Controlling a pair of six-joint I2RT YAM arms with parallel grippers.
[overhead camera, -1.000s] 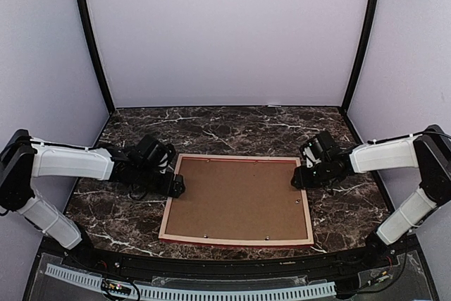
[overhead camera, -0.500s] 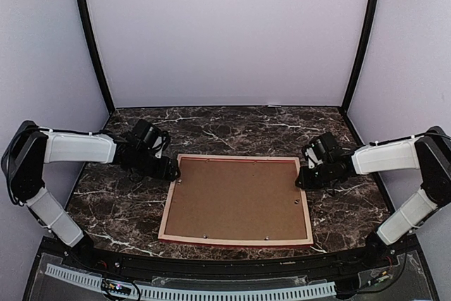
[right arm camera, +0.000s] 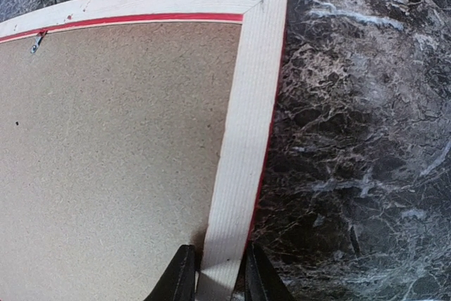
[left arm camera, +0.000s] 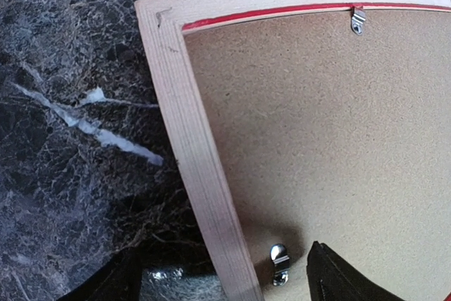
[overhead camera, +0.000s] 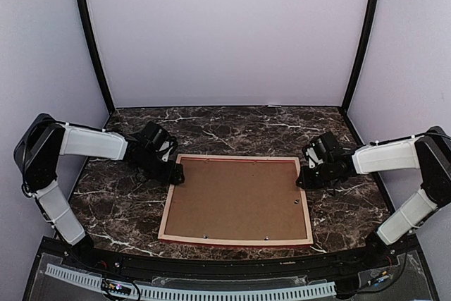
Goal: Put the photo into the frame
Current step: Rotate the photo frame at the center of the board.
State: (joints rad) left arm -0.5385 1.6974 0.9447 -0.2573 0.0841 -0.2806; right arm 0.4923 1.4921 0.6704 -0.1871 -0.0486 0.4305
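The frame [overhead camera: 169, 211] lies face down on the marble table, pale wood back up, with a red edge showing. The brown backing board [overhead camera: 236, 199] sits inside it. The photo is hidden. My left gripper [overhead camera: 176, 175] is open at the frame's far left corner; in the left wrist view [left arm camera: 225, 281] its fingers straddle the left rail [left arm camera: 190, 139], one on the table and one over the board [left arm camera: 317, 125]. My right gripper [overhead camera: 301, 176] is closing on the right rail; in the right wrist view [right arm camera: 220, 280] both fingers straddle the pale rail [right arm camera: 246, 118].
Small metal tabs hold the board: one by my left fingers [left arm camera: 279, 262], two on the far rail [left arm camera: 358, 20] [right arm camera: 35, 44], others along the near rail [overhead camera: 205, 236]. Dark marble table [overhead camera: 120, 209] surrounds the frame. Walls close in on three sides.
My left gripper has moved from the middle of the left rail up towards the frame's far left corner, and the left elbow has swung back. The right gripper and the frame have barely moved.
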